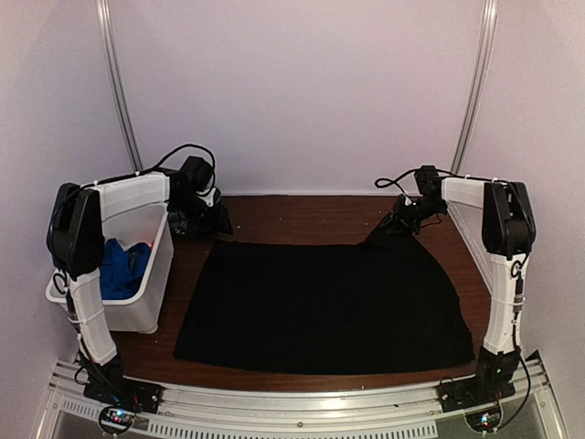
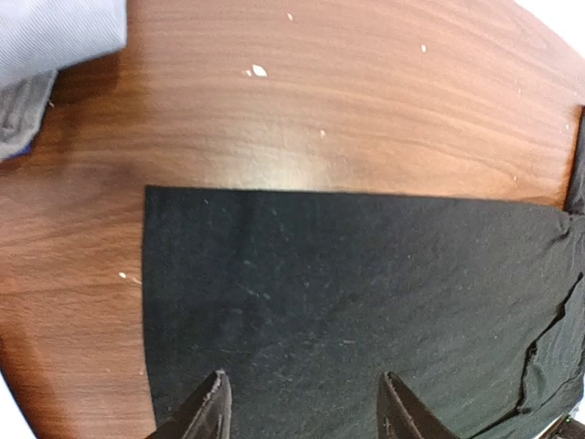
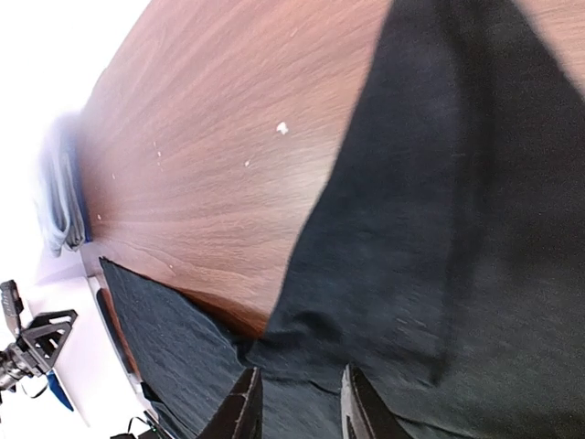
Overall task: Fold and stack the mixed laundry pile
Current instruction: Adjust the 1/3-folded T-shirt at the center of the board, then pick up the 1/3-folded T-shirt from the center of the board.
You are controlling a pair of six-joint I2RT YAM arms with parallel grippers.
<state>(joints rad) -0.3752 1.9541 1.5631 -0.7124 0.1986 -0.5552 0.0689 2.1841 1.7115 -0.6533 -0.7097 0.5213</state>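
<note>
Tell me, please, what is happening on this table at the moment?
A large black cloth lies spread flat on the brown wooden table. The robot's right hand hovers open above the cloth near its far right corner. The left hand hovers open above the cloth near its far left corner. A white plastic bin on the left holds bright blue fabric.

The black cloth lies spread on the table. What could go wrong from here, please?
1. Neither end effector grips the cloth; the right one is open near its far right corner. The left end effector is open near the far left corner. A pull with only one of them would probably skew the cloth.
2. The raised corner may slip out if the right arm pulls hard.
3. The left arm stands close to the bin, so a wide swing might knock it.
</note>
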